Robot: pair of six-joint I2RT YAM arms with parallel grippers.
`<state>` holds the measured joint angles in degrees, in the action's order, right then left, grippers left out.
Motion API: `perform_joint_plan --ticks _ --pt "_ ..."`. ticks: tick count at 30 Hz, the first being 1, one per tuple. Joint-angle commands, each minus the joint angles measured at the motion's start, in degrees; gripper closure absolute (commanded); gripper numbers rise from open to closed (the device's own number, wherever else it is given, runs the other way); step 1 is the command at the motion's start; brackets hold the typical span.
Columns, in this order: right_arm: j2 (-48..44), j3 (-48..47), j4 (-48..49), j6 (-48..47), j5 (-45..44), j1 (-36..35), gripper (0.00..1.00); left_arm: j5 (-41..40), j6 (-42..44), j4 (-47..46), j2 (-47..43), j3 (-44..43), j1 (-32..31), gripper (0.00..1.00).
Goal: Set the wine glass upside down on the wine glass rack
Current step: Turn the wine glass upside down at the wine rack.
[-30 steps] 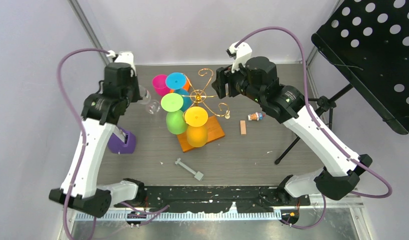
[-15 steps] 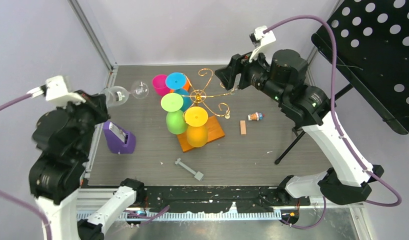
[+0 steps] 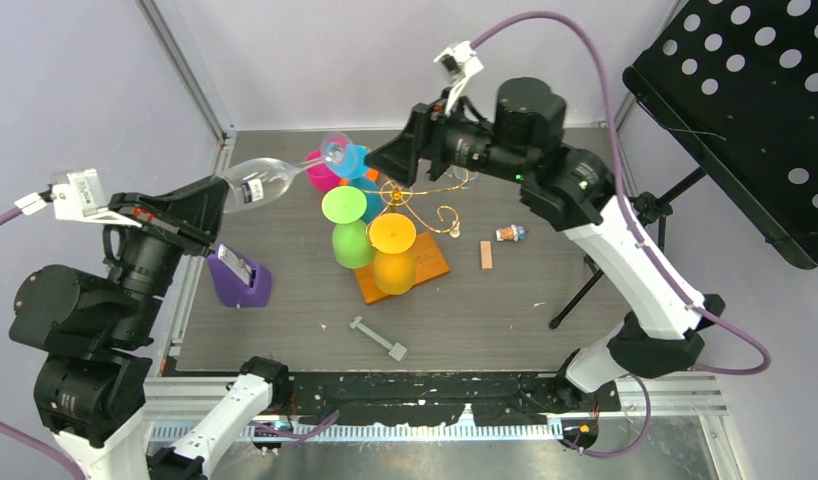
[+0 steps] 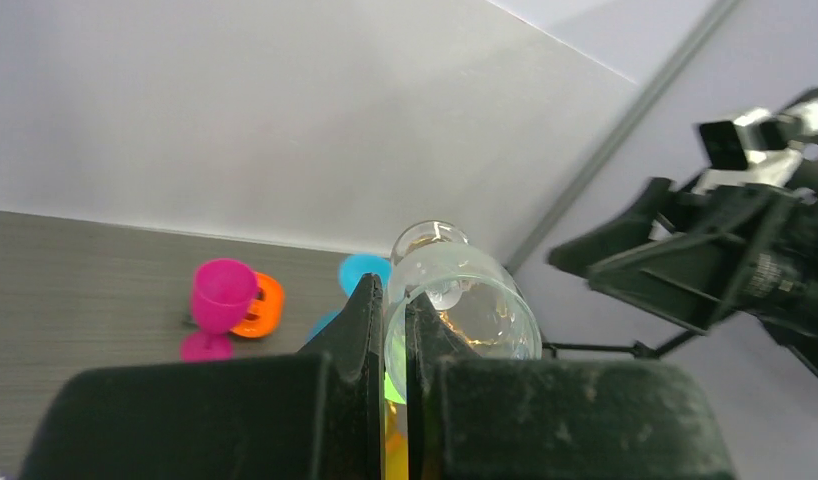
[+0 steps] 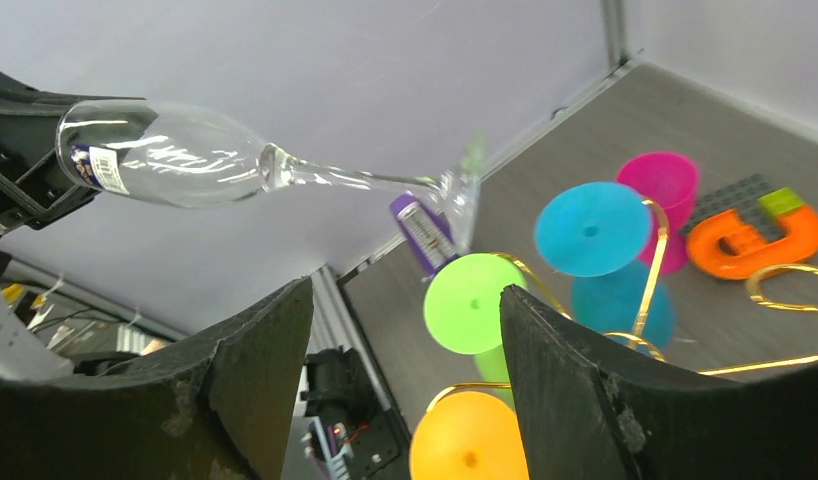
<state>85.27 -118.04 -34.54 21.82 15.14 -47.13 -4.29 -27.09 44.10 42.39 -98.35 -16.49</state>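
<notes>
- L gripper (image 3: 213,200): fingers almost together, pinching the bowl wall of the wine glass (image 3: 260,182) at its rim.
- Wine glass: clear, lifted off the bench (image 3: 545,300), high over the far-left area. Lies approx. horiz., bowl at the L gripper, stem and foot pointing toward the wine glass rack (image 3: 397,190). In the top view the foot sits over the rack's far-left side.
- R gripper (image 3: 385,162): fingers wide apart, nothing between them. Hangs above the rack's far side, tips aimed at the glass foot; near it, not touching.
- Wine glass rack: mid-bench, gold wire scrolls on a flat orange base. Green glass (image 3: 343,205), yellow glass (image 3: 393,233) and blue glass (image 3: 353,160) hang on it foot-up.
- Pink glass (image 3: 320,170): stands on the bench at the rack's far-left side, just beside an orange piece (image 4: 260,305).
- Purple block (image 3: 240,280): near the bench's left edge.
- Grey tool (image 3: 378,338): flat, near the front edge.
- Wood block (image 3: 486,255) and small bottle (image 3: 512,233): right of the rack, near each other.
</notes>
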Motion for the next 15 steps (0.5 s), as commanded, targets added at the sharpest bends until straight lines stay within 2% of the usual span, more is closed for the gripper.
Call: perform_joint_plan --ticks 1,8,15 --pt "1.93 -2.19 3.99 4.09 0.95 -2.46 0.25 10.47 -7.09 -10.91 -1.47 2.45 -0.12 1.00" --pt "2.76 -0.13 5.15 5.42 -1.87 -3.49 0.26 11.96 -9.04 -13.74 -2.44 3.79 -0.14 1.00" --pt "2.52 1.32 4.70 4.82 -3.81 -3.49 0.31 11.88 -9.29 -14.38 -2.96 3.75 -0.12 1.00"
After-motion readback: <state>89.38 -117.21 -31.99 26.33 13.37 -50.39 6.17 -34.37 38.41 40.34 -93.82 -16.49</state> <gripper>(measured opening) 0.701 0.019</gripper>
